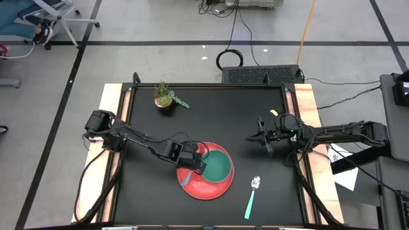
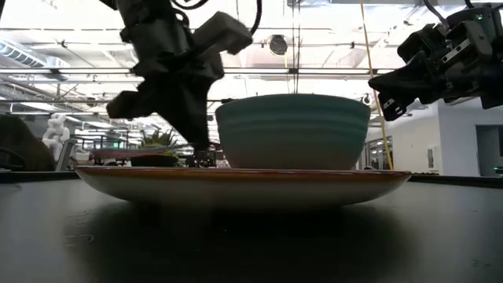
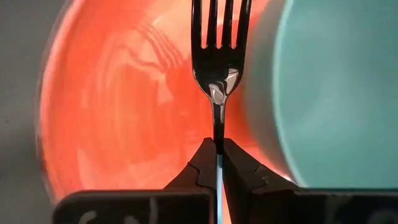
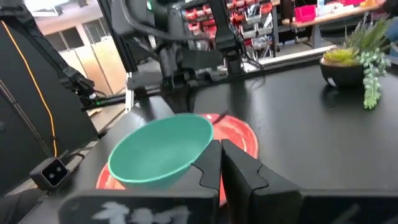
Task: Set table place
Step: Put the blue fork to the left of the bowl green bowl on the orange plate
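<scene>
Leftmost, on the large matte black table [image 1: 147, 147] with pale wooden side strips: dark left gripper [image 1: 195, 163], reaching in over the round red dinner plate [image 1: 195, 185]. Fingers [image 3: 202, 165] pinched fully together on the metal fork [image 3: 219, 68] with light-teal handle, tines pointing out over the plate's red surface, just beside the small teal bowl [image 1: 218, 165]. Bowl standing upright on the plate, toward its right half, rim close to the fork head. Plate near the table's front edge, about midway across. Farther back, left of centre, small potted green plant [image 1: 165, 97], well apart from the rest. Right of the plate, lying on the bare black top: metal spoon [image 1: 252, 195] with light-teal handle, bowl end pointing away from the front edge, not touching the plate. Rightmost, dark right gripper [image 1: 263, 138], raised above the table well apart from the setting, fingers [image 4: 208, 165] closed together with nothing between them.
</scene>
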